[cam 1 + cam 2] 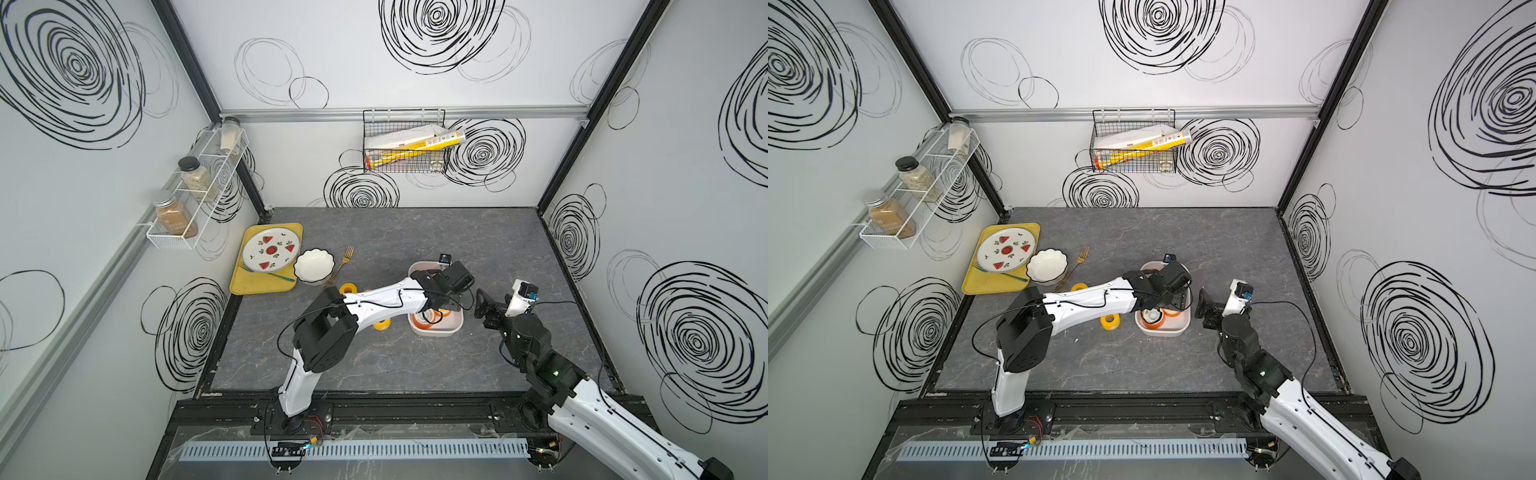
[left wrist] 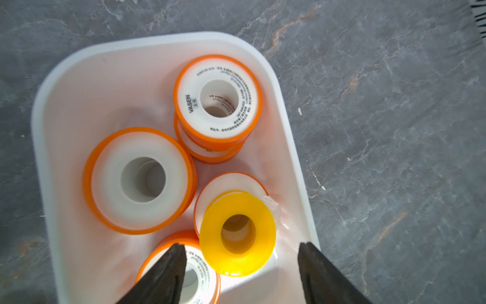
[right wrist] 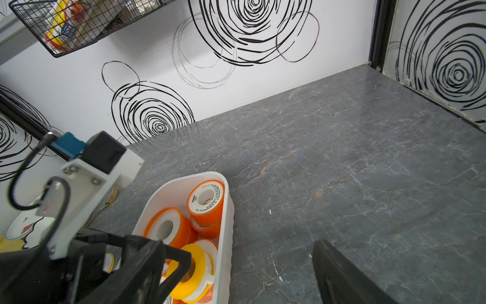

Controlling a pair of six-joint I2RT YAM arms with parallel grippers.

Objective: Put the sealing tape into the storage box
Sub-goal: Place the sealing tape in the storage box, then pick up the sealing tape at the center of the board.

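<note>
Over box [image 2: 79,86], L end effector [image 2: 239,245] wide, empty; yellow spool [image 2: 264,231] below it in box, leaning on orange spools [image 2: 110,181]. R end effector [image 1: 484,307] wide, beside box. 2 loose spools [image 1: 1109,321] on surface [image 1: 1142,365].

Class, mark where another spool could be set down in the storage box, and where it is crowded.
Free: the storage box floor bordered by its far wall, the big orange spool and the stacked orange spools. Crowded: the end under the open left claw, where the yellow spool leans on orange ones.
</note>
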